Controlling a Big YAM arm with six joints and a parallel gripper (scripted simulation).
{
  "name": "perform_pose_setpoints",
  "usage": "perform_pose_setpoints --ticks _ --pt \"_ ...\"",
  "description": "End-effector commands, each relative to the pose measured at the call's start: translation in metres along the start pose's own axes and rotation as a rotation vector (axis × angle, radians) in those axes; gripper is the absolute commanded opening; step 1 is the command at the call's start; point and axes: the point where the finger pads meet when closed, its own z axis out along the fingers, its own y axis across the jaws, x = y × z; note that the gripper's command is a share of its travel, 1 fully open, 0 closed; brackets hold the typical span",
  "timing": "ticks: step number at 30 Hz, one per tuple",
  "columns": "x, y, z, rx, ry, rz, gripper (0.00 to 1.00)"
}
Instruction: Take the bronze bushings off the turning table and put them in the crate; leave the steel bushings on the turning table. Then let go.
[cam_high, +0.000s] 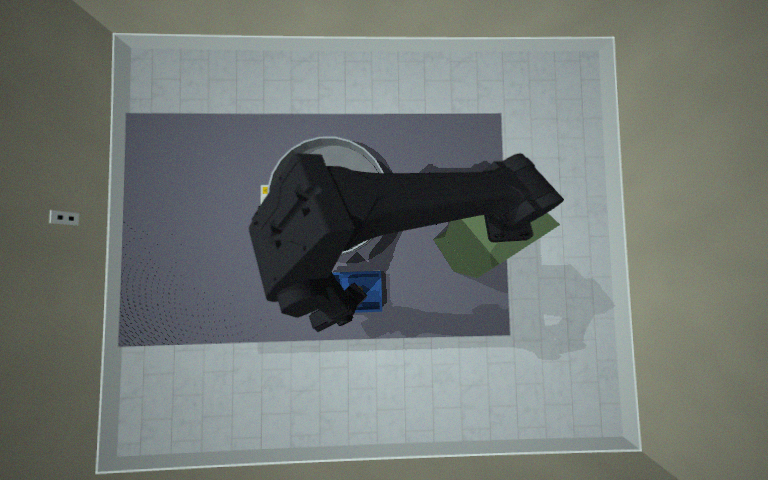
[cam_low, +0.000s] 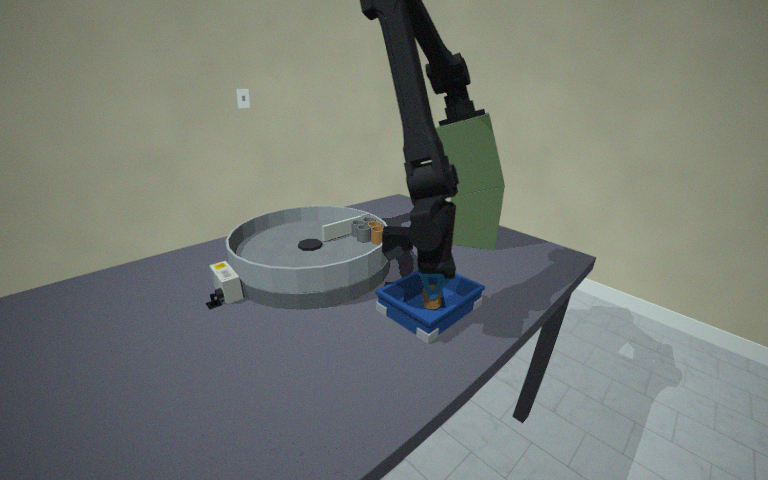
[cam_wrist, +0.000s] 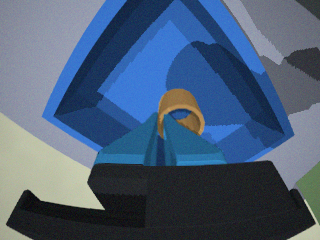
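Observation:
My gripper (cam_low: 433, 289) is shut on a bronze bushing (cam_low: 432, 300) and holds it low inside the blue crate (cam_low: 429, 310). In the wrist view the bushing (cam_wrist: 180, 112) sits between the teal fingertips over the crate floor (cam_wrist: 167, 74). The grey turning table (cam_low: 305, 251) stands left of the crate. At its far right rim, by a white divider, stand another bronze bushing (cam_low: 375, 231) and three steel bushings (cam_low: 360, 229). In the top view my arm hides most of the turning table (cam_high: 331, 164) and part of the crate (cam_high: 364, 289).
A green box (cam_low: 472, 181) stands behind the crate near the arm's base. A small white control box (cam_low: 225, 278) sits at the turning table's left front. The table's right edge lies close to the crate.

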Motion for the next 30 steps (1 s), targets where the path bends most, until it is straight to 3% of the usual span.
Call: perform_pose_setpoints --ticks 1,30 --pt "-0.0031 0.0128 -0.0022 -0.025 -0.008 -0.005 0.00" --pt "-0.0039 0.0108 0.0028 -0.020 -0.006 -0.002 0.00"
